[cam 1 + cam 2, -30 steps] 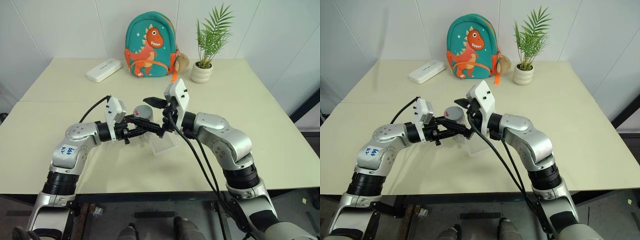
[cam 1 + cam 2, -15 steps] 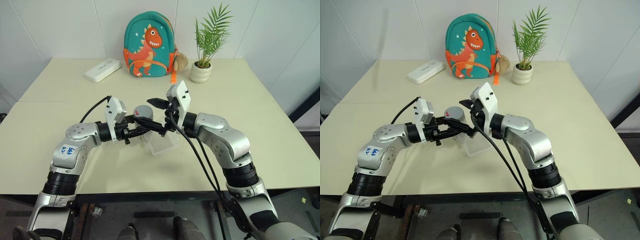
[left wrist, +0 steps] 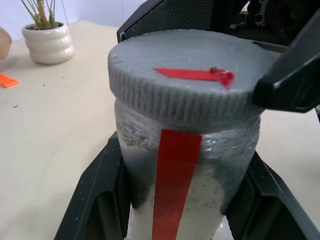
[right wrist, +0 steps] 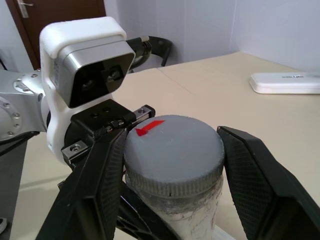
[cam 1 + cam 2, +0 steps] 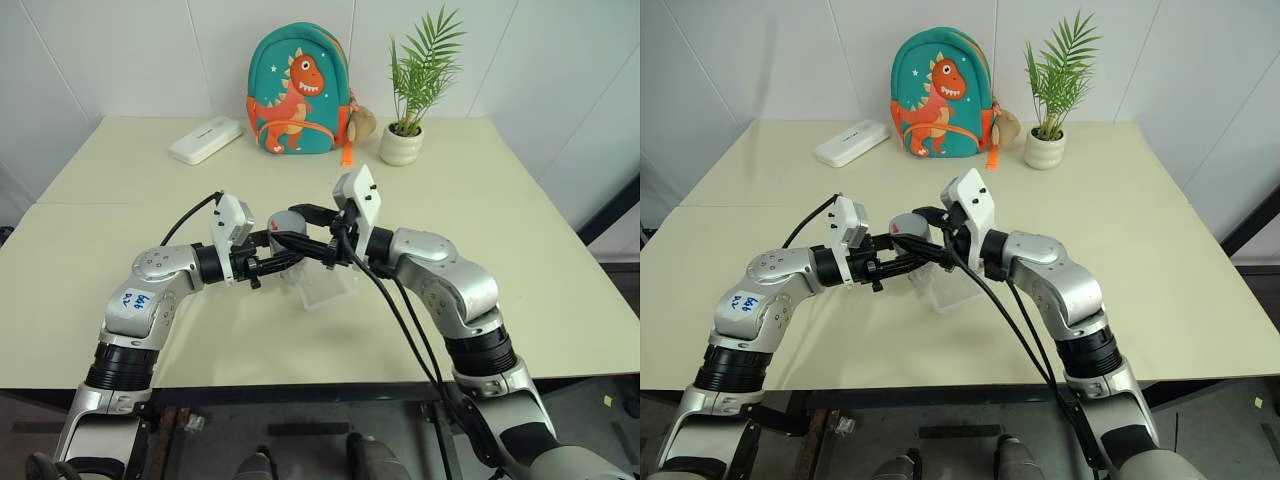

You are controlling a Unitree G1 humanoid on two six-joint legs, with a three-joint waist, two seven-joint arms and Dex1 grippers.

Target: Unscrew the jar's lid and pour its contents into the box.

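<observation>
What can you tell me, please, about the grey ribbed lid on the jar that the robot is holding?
The round grey lid, matt like plastic, has a ribbed rim and a strip of red tape on its flat top. It is on the upright silver-grey jar with the red stripe, above the clear plastic box. The right gripper has closed its black fingers on the lid's rim; the left gripper clamps the jar's body below.

Left upper arm sticker [image 5: 133,300]: blue handwritten marks on white — too small to make out.
White case [image 4: 287,83]: a short line of dark print on its top — cannot be read.
Jar [image 3: 185,185]: plain red strip, no lettering.
Lid [image 3: 187,75]: red strip only.
</observation>
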